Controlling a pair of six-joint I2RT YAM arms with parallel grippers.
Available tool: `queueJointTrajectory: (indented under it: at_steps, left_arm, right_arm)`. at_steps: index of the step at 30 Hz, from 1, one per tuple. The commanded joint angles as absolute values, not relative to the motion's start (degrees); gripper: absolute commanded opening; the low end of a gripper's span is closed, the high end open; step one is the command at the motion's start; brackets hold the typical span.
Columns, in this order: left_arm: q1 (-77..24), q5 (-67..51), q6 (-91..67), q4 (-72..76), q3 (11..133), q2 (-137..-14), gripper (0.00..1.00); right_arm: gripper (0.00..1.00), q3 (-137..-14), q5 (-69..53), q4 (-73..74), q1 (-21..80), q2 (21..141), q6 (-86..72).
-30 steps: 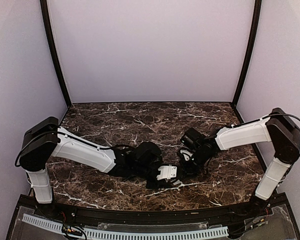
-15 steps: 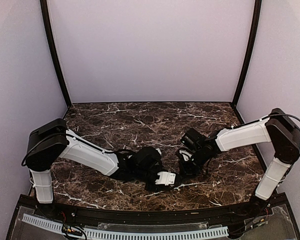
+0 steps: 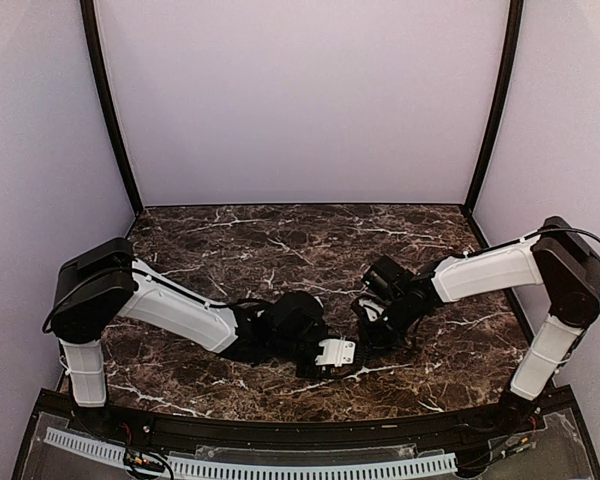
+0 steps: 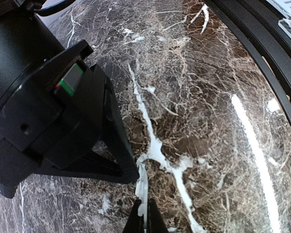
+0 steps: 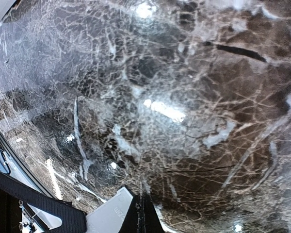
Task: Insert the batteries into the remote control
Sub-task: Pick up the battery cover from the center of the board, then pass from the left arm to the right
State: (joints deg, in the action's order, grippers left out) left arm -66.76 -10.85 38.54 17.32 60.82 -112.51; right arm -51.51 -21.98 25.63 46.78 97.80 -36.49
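Risk: the wrists crowd together low centre of the top view. A knock could follow, or a grip on nothing.
Left gripper (image 4: 143, 219): jaws pinched together, nothing seen held.
Right gripper (image 5: 143, 213): likewise.
Batteries, remote: not made out in any view.
White block (image 3: 335, 351), between the grippers — remote or arm part, cannot tell.

A pale lilac back wall (image 3: 300, 100) fills the upper half of the top view, with matching side walls at the left (image 3: 30, 150) and right (image 3: 570, 120) edges. Two black curved posts (image 3: 108, 110) (image 3: 495, 105) rise at the corners. Below lies the bench (image 3: 310, 235), dark brown marble with white veins. A black rail (image 3: 280, 432) and a white slotted strip (image 3: 250, 466) run along the bottom. Bright glare (image 5: 165, 110) streaks the glossy stone.
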Motion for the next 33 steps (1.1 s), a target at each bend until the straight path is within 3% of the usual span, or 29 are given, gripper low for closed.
queueJointTrajectory:
  at_steps: [1, 7, 10, 17, 20, 22, 27, 33]
  left_arm:
    - [-66.97, -8.27, 32.73, 14.5, 61.77, -110.36, 0.0]
    - [-66.51, -9.65, 25.46, 11.68, 63.73, -106.84, 0.0]
    - [-65.28, -12.14, 20.72, 8.23, 66.15, -104.14, 0.0]
    - [-60.59, -22.35, 8.85, 8.17, 69.81, -94.11, 0.0]
    - [-59.15, -26.1, 2.88, 17.49, 66.88, -88.57, 0.0]
    - [-58.92, -27.94, 0.61, 24.02, 64.75, -85.95, 0.0]
    - [-58.89, -28.18, -4.37, 32.14, 63.84, -82.44, 0.0]
    - [-58.89, -31.37, -7.27, 42.55, 63.73, -81.78, 0.0]
  right_arm:
    - [0.0, -50.53, -19.93, 30.06, 44.87, 94.8, -34.56]
    - [0.0, -52.41, -17.4, 32.51, 40.83, 82.2, -29.61]
    - [0.06, -53.83, -14.31, 33.69, 39.33, 73.79, -24.58]
    - [0.47, -55.17, -18.74, 24.17, 39.11, 55.71, -13.26]
    - [0.64, -53.91, -22.18, 17.23, 39.04, 52.1, -11.65]
    - [0.7, -52.67, -27.89, 10.31, 39.03, 50.8, -11.45]
    - [0.75, -49.75, -38.46, -8.62, 39.04, 50.48, -12.69]
    - [0.64, -50.13, -45.9, -23.39, 40.04, 54.28, -14.25]
